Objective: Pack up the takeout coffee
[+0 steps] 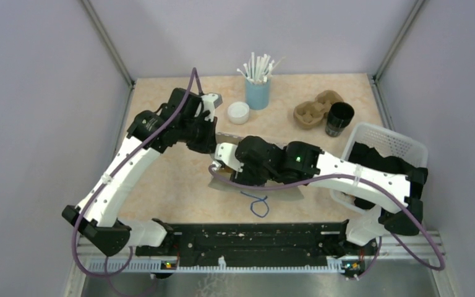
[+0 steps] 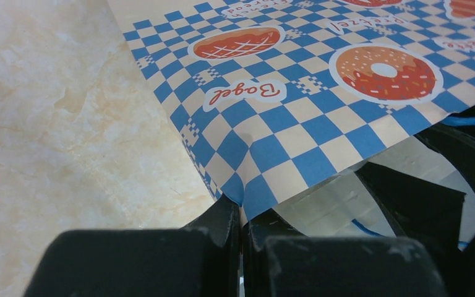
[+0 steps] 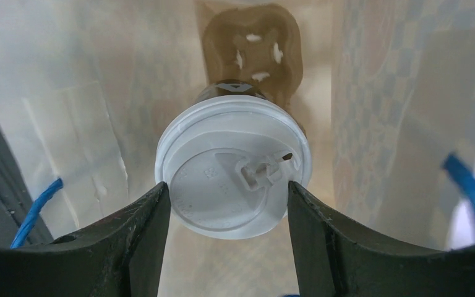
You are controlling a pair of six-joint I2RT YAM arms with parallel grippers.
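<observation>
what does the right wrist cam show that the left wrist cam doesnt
Only the right wrist view: the inside of the paper bag, where the right gripper has its fingers against both sides of the takeout coffee, white lid up, above a brown cup carrier at the bag's bottom.
Only the left wrist view: the bag's blue checked outside with bagel and doughnut prints, the left gripper shut on its edge, and the table.
Both: the bag and its blue cord handle.

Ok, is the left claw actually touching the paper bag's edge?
Touching. The left wrist view shows the left claw shut, with the rim of the checkered paper bag pinched between its fingers.
</observation>
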